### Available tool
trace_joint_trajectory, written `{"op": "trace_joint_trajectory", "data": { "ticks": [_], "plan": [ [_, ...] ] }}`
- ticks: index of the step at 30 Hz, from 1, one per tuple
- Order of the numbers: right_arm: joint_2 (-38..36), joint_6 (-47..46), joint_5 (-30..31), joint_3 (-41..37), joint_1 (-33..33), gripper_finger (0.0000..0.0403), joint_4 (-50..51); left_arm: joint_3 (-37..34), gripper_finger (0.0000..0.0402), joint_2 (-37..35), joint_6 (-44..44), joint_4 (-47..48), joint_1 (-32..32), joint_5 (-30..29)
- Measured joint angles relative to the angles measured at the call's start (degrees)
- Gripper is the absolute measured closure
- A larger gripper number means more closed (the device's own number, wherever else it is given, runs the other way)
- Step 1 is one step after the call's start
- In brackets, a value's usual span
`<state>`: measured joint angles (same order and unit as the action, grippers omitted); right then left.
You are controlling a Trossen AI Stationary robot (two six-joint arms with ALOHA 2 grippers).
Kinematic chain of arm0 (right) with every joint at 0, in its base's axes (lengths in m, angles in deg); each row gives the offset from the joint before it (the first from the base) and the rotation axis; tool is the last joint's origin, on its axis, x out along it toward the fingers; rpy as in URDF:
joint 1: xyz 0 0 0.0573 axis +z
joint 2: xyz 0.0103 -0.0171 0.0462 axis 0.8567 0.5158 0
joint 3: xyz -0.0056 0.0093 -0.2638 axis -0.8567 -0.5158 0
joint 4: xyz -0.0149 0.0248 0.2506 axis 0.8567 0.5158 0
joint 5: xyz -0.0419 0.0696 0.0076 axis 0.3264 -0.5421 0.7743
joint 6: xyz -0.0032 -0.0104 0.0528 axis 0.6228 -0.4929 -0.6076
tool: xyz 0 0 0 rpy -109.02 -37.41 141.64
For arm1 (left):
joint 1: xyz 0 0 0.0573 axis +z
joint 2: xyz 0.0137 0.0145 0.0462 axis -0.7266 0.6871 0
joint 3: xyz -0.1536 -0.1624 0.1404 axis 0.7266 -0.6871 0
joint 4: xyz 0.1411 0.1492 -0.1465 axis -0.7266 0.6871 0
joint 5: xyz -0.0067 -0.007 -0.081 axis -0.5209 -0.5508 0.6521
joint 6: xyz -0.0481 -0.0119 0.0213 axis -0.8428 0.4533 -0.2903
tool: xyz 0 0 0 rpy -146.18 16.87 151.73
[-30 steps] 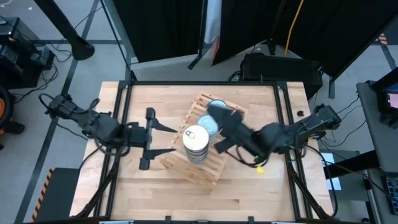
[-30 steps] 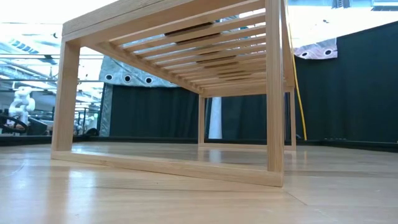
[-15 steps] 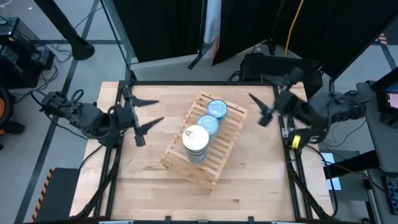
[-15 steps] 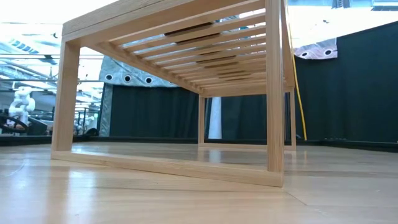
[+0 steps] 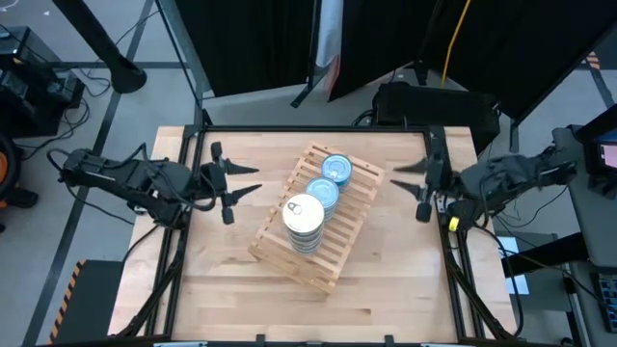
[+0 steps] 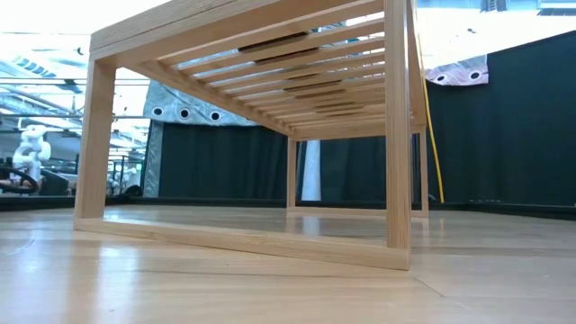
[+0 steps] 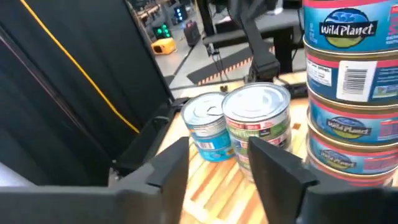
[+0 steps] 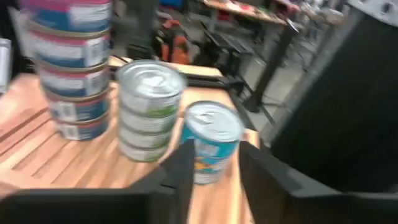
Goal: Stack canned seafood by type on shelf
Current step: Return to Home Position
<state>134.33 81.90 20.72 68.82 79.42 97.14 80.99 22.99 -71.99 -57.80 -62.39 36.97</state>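
**Three stacks on the shelf, both pincers spread and clear**

Seen from above, the left pincer (image 5: 243,179) hangs over the worktop (image 5: 386,299) at the 9 o'clock side of the shelf (image 5: 352,220). Its two fingers are spread wide with nothing between them, and they point toward the tins from well apart.

The shelf sits askew near the middle of the worktop, its long axis running from 7 o'clock to 1 o'clock. The tins stand on its slats in a row along that axis. Nearest 7 o'clock is the tall stack (image 5: 305,218), which has a white pull-tab top and blue-and-pink labels. Just beside it, toward 1 o'clock, is the middle stack (image 5: 323,191), lower, with green labels and a silver top. At the 1 o'clock end stands the blue-topped tin (image 5: 336,167), the lowest of the three; whether it is one tin or two I cannot tell.

In the low view only the underside of the slats and the frame legs show.

The right pincer (image 5: 403,178) hangs at the 3 o'clock side of the shelf, fingers parted and empty, facing the row from well apart.
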Motion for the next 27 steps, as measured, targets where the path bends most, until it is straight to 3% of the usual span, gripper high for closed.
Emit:
{"op": "trace_joint_trajectory", "data": {
  "ticks": [6,11,16,20,27],
  "plan": [
    [-10.4,5.7,-7.2,-21.4,0.0,0.0391,-23.0,-9.2,0.0304,-4.7,-1.6,-7.1,0.1,2.9],
    [-17.2,7.3,-10.3,-35.6,0.0,0.0393,-39.3,-17.5,0.0356,-9.8,-2.8,-13.9,0.1,6.9],
    [-19.2,8.8,-13.5,-46.5,-0.1,0.0401,-52.9,-24.4,0.0393,-14.2,-2.4,-19.3,0.2,8.5],
    [-19.6,9.8,-17.6,-51.2,-0.6,0.0402,-56.5,-29.0,0.0396,-17.9,-3.0,-22.1,1.0,8.2],
    [-19.8,9.0,-19.7,-57.0,-2.8,0.0403,-63.7,-38.5,0.0394,-22.2,-4.0,-29.9,3.5,8.1]
  ]
}}
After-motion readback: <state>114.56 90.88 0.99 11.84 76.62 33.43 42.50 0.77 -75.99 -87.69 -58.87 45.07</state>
